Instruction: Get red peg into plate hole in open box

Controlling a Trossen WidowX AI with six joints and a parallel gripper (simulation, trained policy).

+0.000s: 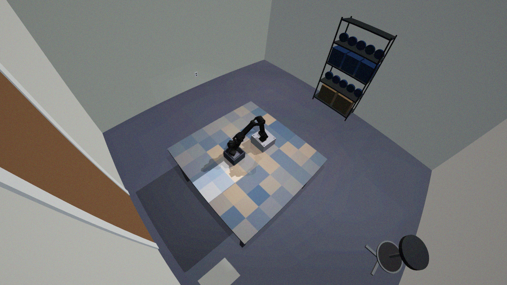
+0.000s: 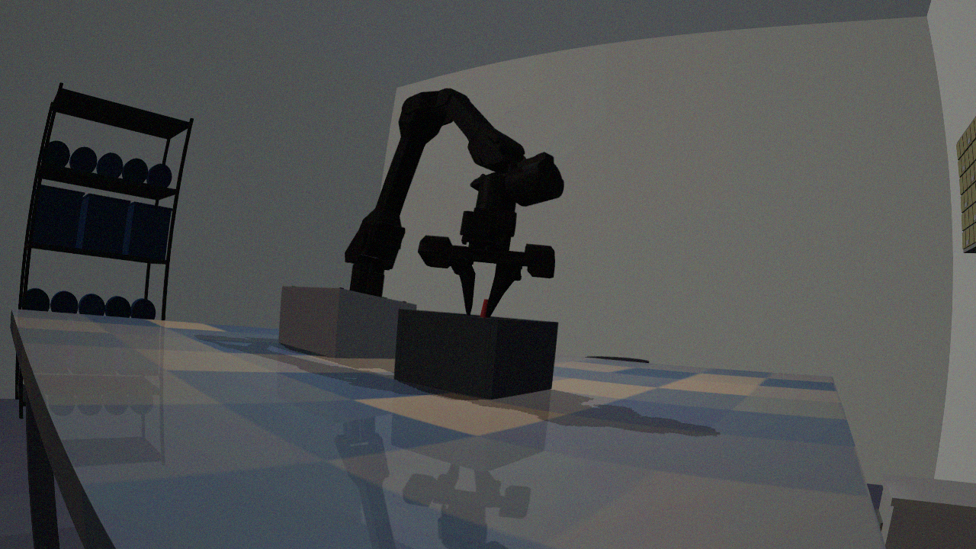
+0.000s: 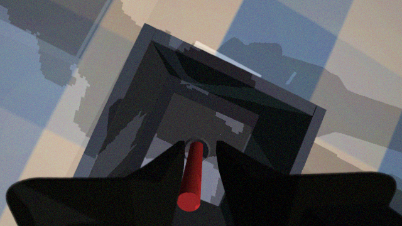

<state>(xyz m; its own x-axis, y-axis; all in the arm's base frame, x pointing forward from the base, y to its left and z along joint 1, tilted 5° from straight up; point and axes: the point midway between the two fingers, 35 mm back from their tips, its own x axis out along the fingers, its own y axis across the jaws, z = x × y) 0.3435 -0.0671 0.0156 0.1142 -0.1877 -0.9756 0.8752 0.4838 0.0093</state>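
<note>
The red peg (image 2: 485, 306) (image 3: 192, 176) stands slightly tilted between the fingers. In the wrist view its far end overlaps the round hole (image 3: 205, 151) in the grey plate (image 3: 185, 108); how deep it sits is hidden. Its top shows just above the rim of the dark open box (image 1: 239, 159) (image 2: 443, 354) (image 3: 117, 94) in the exterior view. My gripper (image 2: 479, 313) (image 3: 200, 146) is open, pointing down into the box, with a clear gap between the peg and the right finger in the wrist view. The left finger is close beside the peg.
The arm's light grey base block (image 1: 263, 143) (image 2: 310, 320) stands behind the box on the patchwork table (image 1: 271, 184) (image 2: 614, 463). The box walls surround the fingertips. A shelf rack (image 1: 365, 26) (image 2: 116, 252) and a stool (image 1: 413, 252) stand away from the table.
</note>
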